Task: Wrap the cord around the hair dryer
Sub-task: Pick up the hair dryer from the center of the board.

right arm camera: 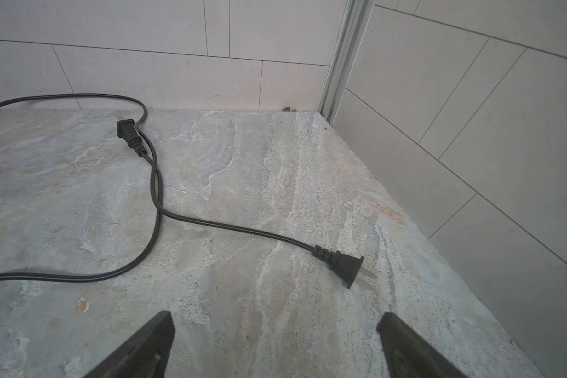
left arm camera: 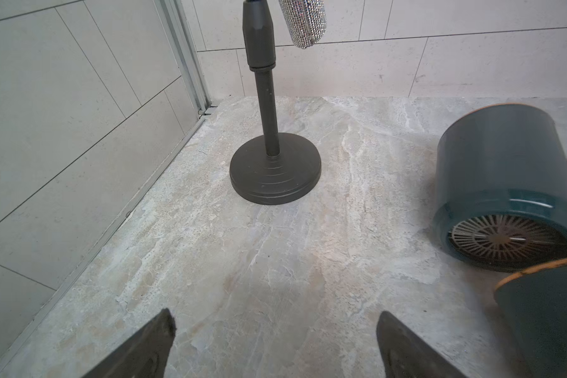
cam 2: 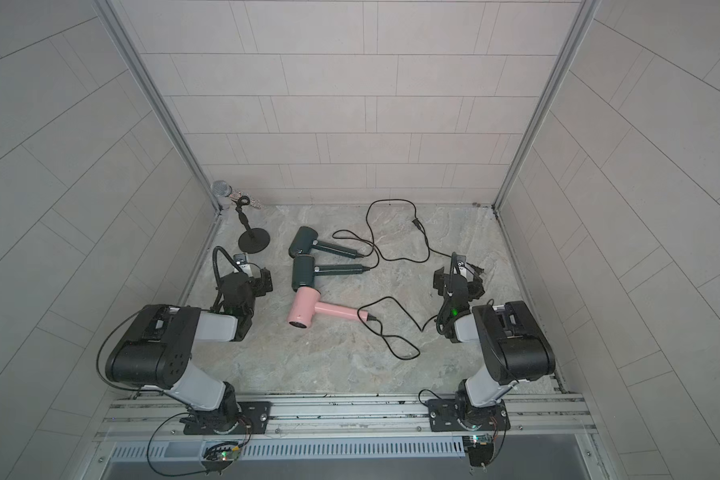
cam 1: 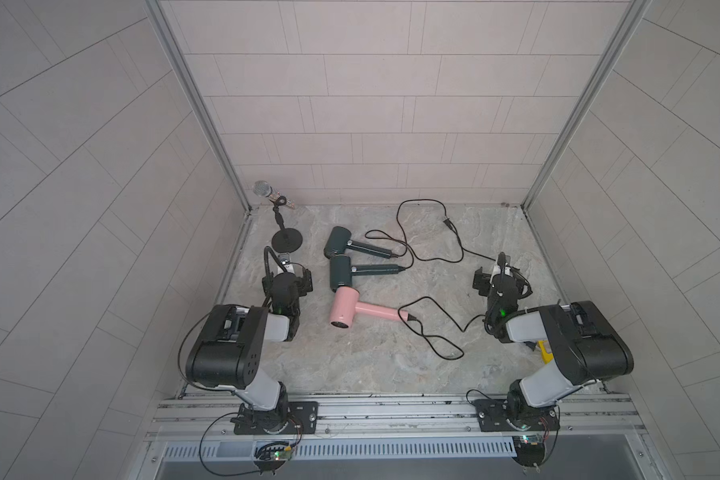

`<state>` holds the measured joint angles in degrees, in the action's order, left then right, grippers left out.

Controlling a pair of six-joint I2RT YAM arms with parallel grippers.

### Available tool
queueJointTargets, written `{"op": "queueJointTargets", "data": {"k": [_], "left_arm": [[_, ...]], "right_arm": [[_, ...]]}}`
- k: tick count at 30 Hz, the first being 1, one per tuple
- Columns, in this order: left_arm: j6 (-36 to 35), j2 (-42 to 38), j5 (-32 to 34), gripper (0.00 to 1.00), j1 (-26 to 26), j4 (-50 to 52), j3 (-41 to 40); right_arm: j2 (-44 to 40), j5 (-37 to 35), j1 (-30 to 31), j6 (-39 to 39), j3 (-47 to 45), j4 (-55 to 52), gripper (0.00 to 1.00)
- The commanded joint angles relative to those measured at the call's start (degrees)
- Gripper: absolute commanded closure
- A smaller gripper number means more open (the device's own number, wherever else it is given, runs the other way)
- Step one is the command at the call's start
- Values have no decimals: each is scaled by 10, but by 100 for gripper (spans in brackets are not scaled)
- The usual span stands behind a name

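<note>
Three hair dryers lie side by side mid-table in both top views: two dark green ones (cam 1: 341, 241) (cam 1: 341, 276) and a pink one (cam 1: 346, 311). Their black cords trail loose to the right: the pink dryer's cord (cam 1: 433, 332) loops toward my right arm, and the green dryers' cords (cam 1: 433, 257) cross near a plug (cam 1: 449, 224). My left gripper (cam 1: 289, 276) hangs open left of the dryers, holding nothing (left arm camera: 275, 319). Open too is my right gripper (cam 1: 500, 276), right of the cords, with a plug (right arm camera: 341, 261) lying just ahead of its fingertips (right arm camera: 275, 319).
A sparkly microphone (cam 1: 263, 189) stands on a black round-based stand (left arm camera: 275, 170) at the back left corner. Tiled walls close in the back and both sides. A yellow object (cam 1: 543, 349) lies partly hidden under my right arm. A second plug (right arm camera: 128, 131) lies near the back wall.
</note>
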<state>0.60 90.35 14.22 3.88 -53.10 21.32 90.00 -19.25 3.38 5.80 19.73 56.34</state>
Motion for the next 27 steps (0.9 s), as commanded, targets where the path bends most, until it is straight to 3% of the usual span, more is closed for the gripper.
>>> {"op": "queueJointTargets", "data": {"k": [1,26,27], "left_arm": [[1,4,4,0,-2,-3,11],[5,1,-18,0,-12,7,14],[-1,-6,-21,0,-10,17,20]], "right_arm": [[4,-1,2,-5,6,6,1],[-4,13,-5,-7,3,12,1],[-36,8,-2,-7,14,-43,1]]}}
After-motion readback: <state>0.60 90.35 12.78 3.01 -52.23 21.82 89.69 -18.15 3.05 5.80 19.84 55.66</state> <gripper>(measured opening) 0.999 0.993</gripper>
